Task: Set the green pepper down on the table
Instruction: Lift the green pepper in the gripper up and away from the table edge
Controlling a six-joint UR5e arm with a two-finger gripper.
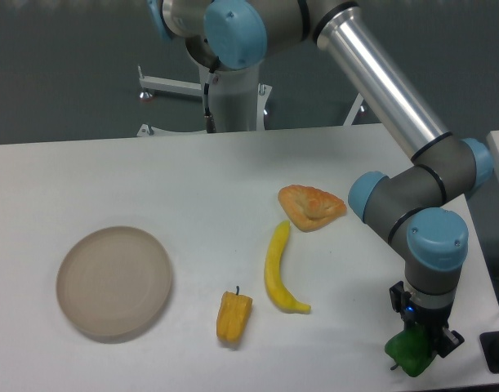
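White matte rectangular table (110, 175) before a dark grey wall. Near its front right corner, the two-finger gripper (419, 343) points downward, fingers clamped on the small glossy green pepper (409, 354), well above the surface. Round beige plate (114, 282) near the front left edge holds nothing.

Hand (419, 347) grips green pepper (407, 354) over table (233, 180).
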